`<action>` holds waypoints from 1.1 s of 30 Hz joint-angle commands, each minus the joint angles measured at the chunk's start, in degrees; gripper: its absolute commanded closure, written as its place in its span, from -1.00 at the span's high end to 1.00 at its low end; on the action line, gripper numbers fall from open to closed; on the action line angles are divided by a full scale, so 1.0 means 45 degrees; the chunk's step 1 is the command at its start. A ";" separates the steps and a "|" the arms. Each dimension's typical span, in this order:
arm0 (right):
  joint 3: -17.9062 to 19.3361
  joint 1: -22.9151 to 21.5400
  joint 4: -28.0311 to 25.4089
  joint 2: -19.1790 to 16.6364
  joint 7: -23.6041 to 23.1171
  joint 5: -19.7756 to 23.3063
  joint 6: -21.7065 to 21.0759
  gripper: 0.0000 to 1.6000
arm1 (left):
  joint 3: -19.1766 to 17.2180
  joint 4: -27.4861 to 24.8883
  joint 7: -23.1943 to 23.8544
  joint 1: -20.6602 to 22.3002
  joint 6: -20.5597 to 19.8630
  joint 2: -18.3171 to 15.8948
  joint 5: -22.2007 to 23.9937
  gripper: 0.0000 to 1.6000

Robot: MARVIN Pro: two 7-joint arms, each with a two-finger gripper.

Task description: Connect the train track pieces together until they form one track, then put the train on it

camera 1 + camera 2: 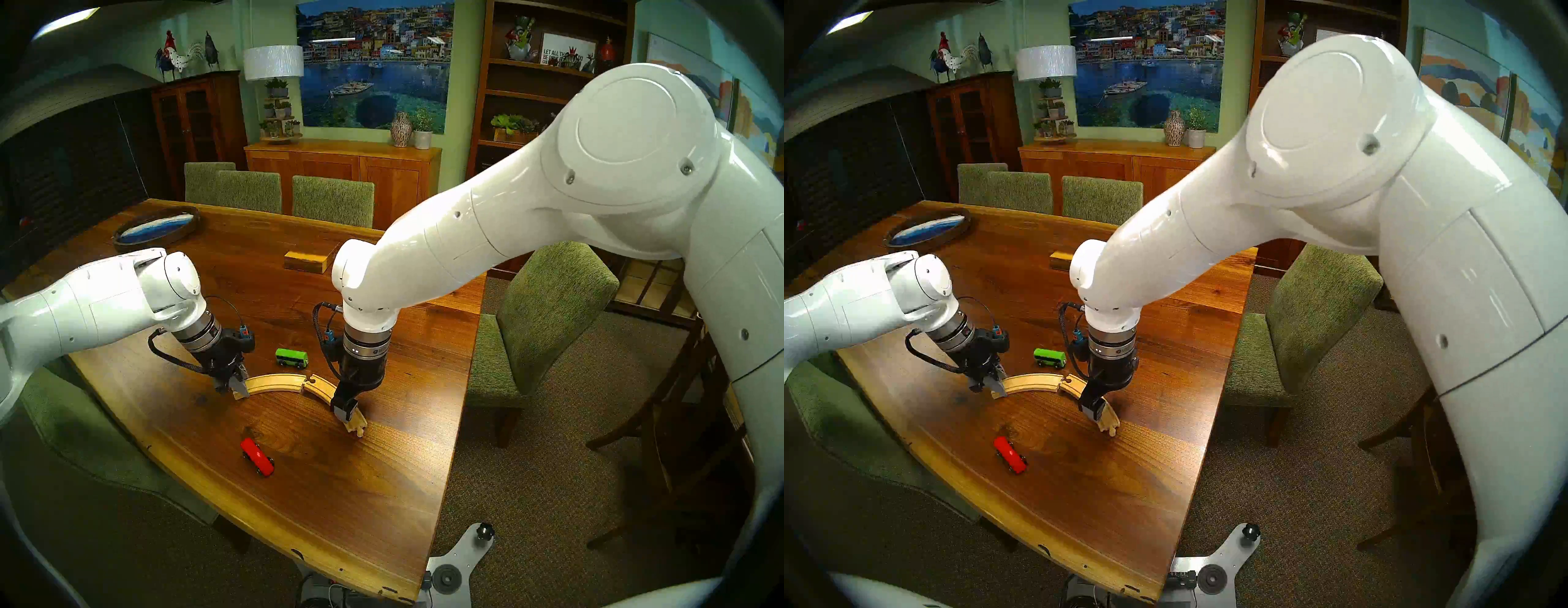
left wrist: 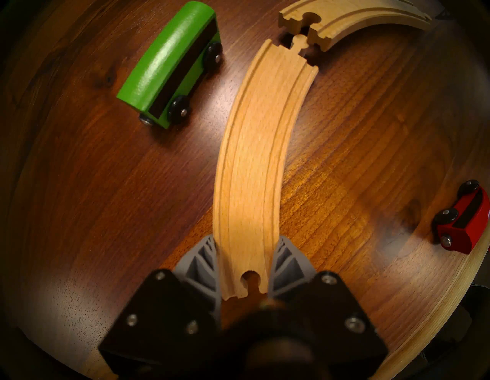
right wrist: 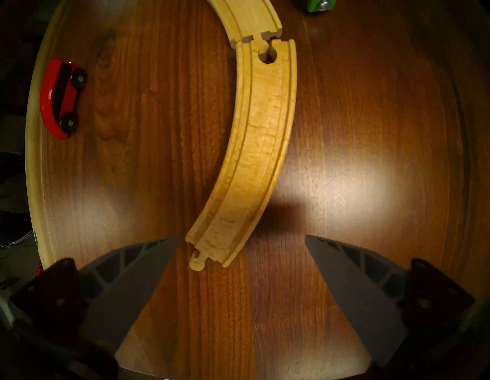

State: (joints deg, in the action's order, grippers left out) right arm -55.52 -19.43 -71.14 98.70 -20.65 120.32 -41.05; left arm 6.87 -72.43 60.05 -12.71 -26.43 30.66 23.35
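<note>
Two curved pale train track pieces lie on the table as a rough arc. My left gripper [image 1: 237,384] [image 2: 246,238] is shut on the socket end of the left piece [image 1: 275,382] [image 2: 252,148]. That piece's peg sits at the mouth of the socket of the right piece [image 1: 322,388] [image 3: 259,138], at an angle and with a gap showing. My right gripper [image 1: 345,409] [image 3: 241,238] hangs open over the right piece's peg end, both fingers clear of it. The green car [image 1: 292,358] [image 2: 169,66] stands behind the arc. The red car [image 1: 257,457] [image 3: 59,98] stands in front, near the table edge.
A yellow-brown wooden block [image 1: 307,258] lies farther back on the table, and an oval tray [image 1: 157,229] sits at the far left. Green chairs [image 1: 547,318] stand along the right side and the back. The table's front edge [image 1: 297,547] runs diagonally close to the red car.
</note>
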 commanded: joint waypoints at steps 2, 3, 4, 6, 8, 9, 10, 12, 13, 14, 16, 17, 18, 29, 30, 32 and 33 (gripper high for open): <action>-0.0132 0.0455 0.1108 -0.0039 -0.1090 -0.0551 0.0077 1.00 | -0.0007 0.0034 -0.0162 -0.0003 0.0035 -0.0029 -0.0089 -1.00; -0.0156 0.0517 0.1210 0.0002 -0.1185 -0.0601 0.0075 1.00 | -0.0008 0.0033 -0.0163 -0.0004 0.0035 -0.0029 -0.0090 -1.00; -0.0172 0.0570 0.1303 0.0047 -0.1266 -0.0645 0.0069 1.00 | -0.0009 0.0033 -0.0163 -0.0005 0.0035 -0.0029 -0.0091 -1.00; -0.0197 0.0653 0.1461 0.0133 -0.1373 -0.0711 0.0038 1.00 | -0.0011 0.0032 -0.0164 -0.0006 0.0035 -0.0030 -0.0092 -1.00; -0.0251 0.0718 0.1639 0.0276 -0.1391 -0.0728 -0.0127 1.00 | -0.0012 0.0032 -0.0164 -0.0007 0.0035 -0.0030 -0.0092 -1.00; -0.0263 0.0745 0.1706 0.0324 -0.1399 -0.0730 -0.0180 1.00 | -0.0013 0.0032 -0.0164 -0.0007 0.0035 -0.0030 -0.0093 -1.00; -0.0275 0.0786 0.1787 0.0374 -0.1437 -0.0742 -0.0213 1.00 | -0.0013 0.0032 -0.0163 -0.0008 0.0035 -0.0030 -0.0093 -1.00; -0.0293 0.0878 0.1958 0.0473 -0.1537 -0.0781 -0.0287 1.00 | -0.0014 0.0032 -0.0163 -0.0008 0.0035 -0.0030 -0.0094 -1.00; -0.0302 0.0932 0.2051 0.0517 -0.1586 -0.0808 -0.0316 1.00 | -0.0015 0.0032 -0.0162 -0.0009 0.0035 -0.0030 -0.0094 -1.00; -0.0312 0.1010 0.2177 0.0577 -0.1665 -0.0853 -0.0354 1.00 | -0.0016 0.0032 -0.0162 -0.0009 0.0034 -0.0030 -0.0094 -1.00; -0.0323 0.1131 0.2371 0.0685 -0.1767 -0.0918 -0.0417 1.00 | -0.0017 0.0032 -0.0161 -0.0010 0.0034 -0.0030 -0.0095 -1.00; -0.0328 0.1174 0.2447 0.0731 -0.1802 -0.0936 -0.0450 1.00 | -0.0018 0.0032 -0.0161 -0.0011 0.0034 -0.0030 -0.0096 -1.00; -0.0334 0.1219 0.2525 0.0776 -0.1840 -0.0960 -0.0489 1.00 | -0.0019 0.0032 -0.0161 -0.0012 0.0034 -0.0030 -0.0096 -1.00; -0.0348 0.1415 0.2916 0.0983 -0.1959 -0.1082 -0.0840 -0.33 | -0.0031 0.0031 -0.0161 -0.0019 0.0033 -0.0031 -0.0103 -1.00; -0.0347 0.1423 0.2932 0.0992 -0.1946 -0.1075 -0.0866 -0.51 | -0.0032 0.0031 -0.0161 -0.0020 0.0033 -0.0031 -0.0104 -1.00; -0.0341 0.1438 0.2954 0.0997 -0.1919 -0.1060 -0.0900 -1.00 | -0.0035 0.0030 -0.0161 -0.0022 0.0032 -0.0032 -0.0105 -1.00; -0.0341 0.1438 0.2954 0.0997 -0.1919 -0.1060 -0.0900 -1.00 | -0.0035 0.0030 -0.0161 -0.0022 0.0032 -0.0032 -0.0105 -1.00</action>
State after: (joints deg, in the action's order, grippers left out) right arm -57.36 -12.66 -58.91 102.89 -29.39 115.25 -44.71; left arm 6.73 -72.42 59.96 -12.80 -26.45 30.61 23.26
